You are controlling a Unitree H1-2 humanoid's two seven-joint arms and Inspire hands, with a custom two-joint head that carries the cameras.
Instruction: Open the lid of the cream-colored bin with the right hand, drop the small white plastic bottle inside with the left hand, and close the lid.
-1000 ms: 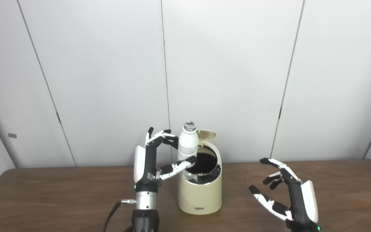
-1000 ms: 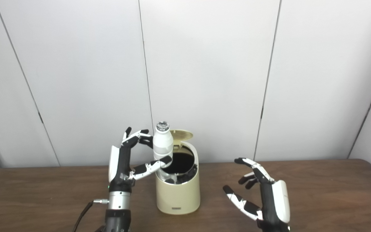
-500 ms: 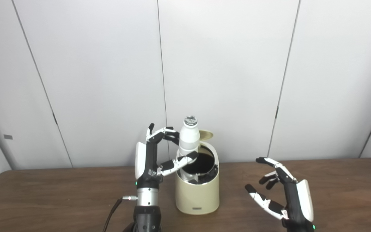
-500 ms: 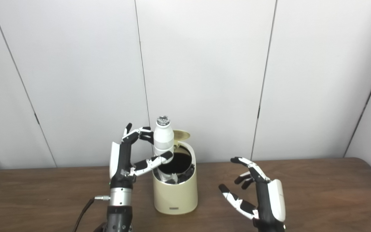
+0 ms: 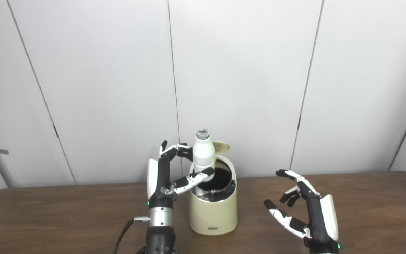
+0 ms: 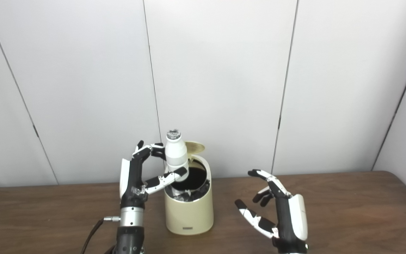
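Lid's up on the cream-colored rounded plastic bin [image 5: 213,211], so step 1 of the 3 looks done: the round tan lid [image 5: 222,146] stands tipped back at the far rim, leaving the dark mouth exposed. Now we're in step 2. The left hand [image 5: 169,174] grips the small white plastic bottle [image 5: 203,153], fingers curled round its far-left side and thumb pressed across its lower near side. The bottle is upright, silvery cap on top, poised at the left edge of the opening, its base apparently just dipping past the rim, though I can't tell whether it touches the bin wall. Not yet released, then, and the lid not yet shut: by my reckoning roughly halfway through.

Inside the bin, a dark liner or dark crumpled material shows along the near inner edge, with something pale below the bottle; what that is I can't make out.

Over on the right, the right hand [image 6: 277,211] waits well apart from the bin above the brown wooden table [image 5: 65,215], fingers spread and loosely curved, holding nothing, presumably ready for the lid.
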